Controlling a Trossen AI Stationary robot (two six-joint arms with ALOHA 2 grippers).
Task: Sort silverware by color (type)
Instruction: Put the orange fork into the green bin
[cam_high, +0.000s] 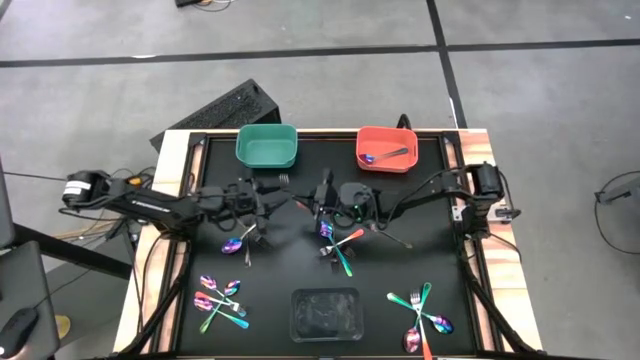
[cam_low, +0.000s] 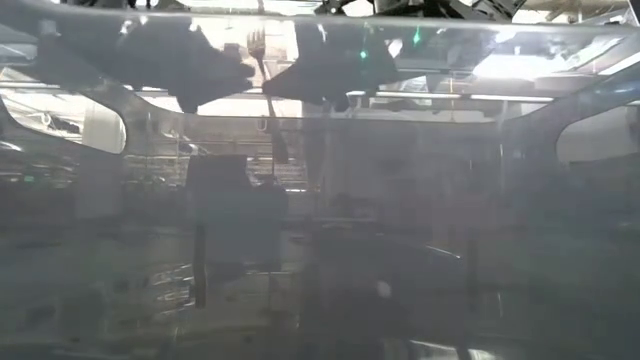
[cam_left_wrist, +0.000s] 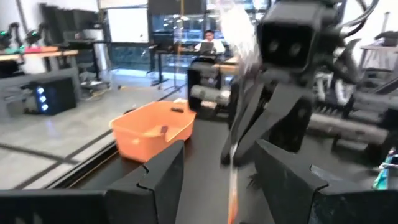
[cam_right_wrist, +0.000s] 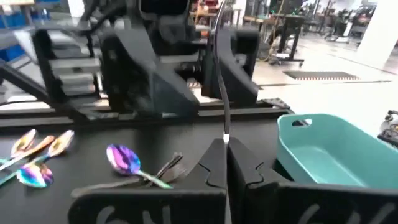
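A slim fork (cam_low: 262, 70) stands about upright in the air over the table's far middle, tines up, between my two grippers. My right gripper (cam_right_wrist: 225, 152), reaching in from the right (cam_high: 308, 196), is shut on it. My left gripper (cam_left_wrist: 221, 155), coming from the left (cam_high: 274, 194), is open, one finger on each side of the blurred fork (cam_left_wrist: 232, 158); whether they touch it I cannot tell. Rainbow forks and spoons lie in a middle pile (cam_high: 337, 246), a left pile (cam_high: 222, 300) and a right pile (cam_high: 425, 315). My right gripper pinches the fork's thin handle (cam_right_wrist: 224, 134) between its two fingers, coming level from the table's right, across the handle. The fork is lifted clear and roughly upright. Its tines (cam_low: 257, 42) are above the fingers and the handle's end (cam_low: 282, 150) hangs below.
A teal bin (cam_high: 267, 146) and an orange bin (cam_high: 386, 148) with a utensil inside stand at the far edge. A clear plastic tray (cam_high: 325, 313) sits at the near middle. A spoon (cam_high: 234, 244) and a silver fork lie crossed under the left arm. A person sits far off in the room.
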